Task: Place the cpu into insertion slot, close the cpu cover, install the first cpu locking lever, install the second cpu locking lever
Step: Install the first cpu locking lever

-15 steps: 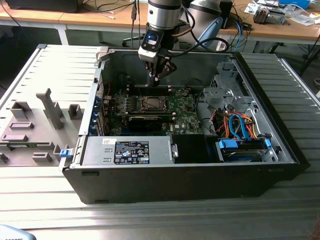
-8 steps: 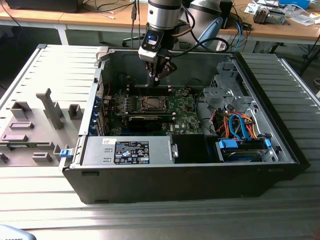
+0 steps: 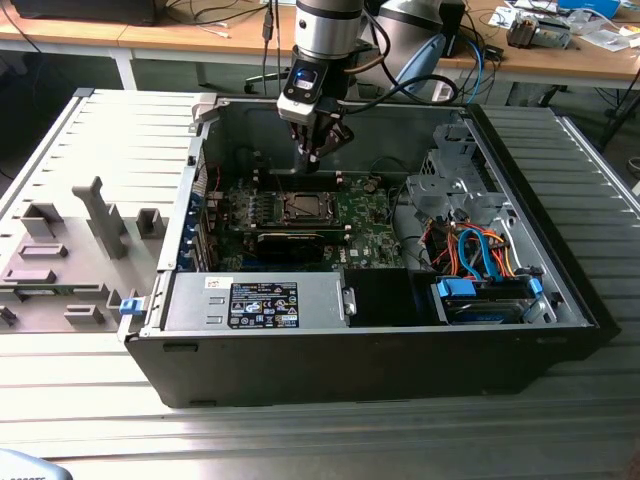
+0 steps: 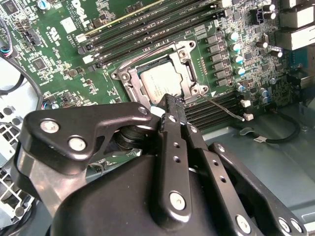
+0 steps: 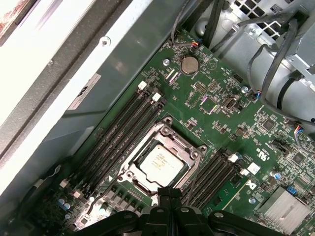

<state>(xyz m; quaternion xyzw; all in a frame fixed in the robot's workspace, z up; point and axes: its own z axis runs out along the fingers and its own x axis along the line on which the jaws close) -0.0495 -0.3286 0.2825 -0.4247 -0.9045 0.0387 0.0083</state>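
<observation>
We're looking at the cpu (image 5: 161, 162) first, and it's lying flat in the insertion slot (image 3: 300, 207), silvery top facing up. The cpu cover (image 5: 183, 142) is lying down around it like a frame, with the chip showing through its window. In the second wrist view a thin metal rod (image 4: 226, 107) is angling away from one corner of the socket, across the black memory slots (image 4: 216, 110).

Now the gripper (image 4: 173, 101): its two black fingers are pressed together with nothing between them, and the tips are hanging just over the socket's edge. We can't tell whether they're touching metal. In the exterior view the gripper is hovering above the green circuit board (image 3: 370, 215), towards the back wall of the open computer case (image 3: 400, 370).

Moving outward, orange and blue cables (image 3: 480, 250) are bunching up on the exterior view's right side of the case. The whole case is sitting on a ribbed metal desk (image 3: 300, 440), and grey moulded holders (image 3: 100, 215) are standing well apart on the exterior view's left.
</observation>
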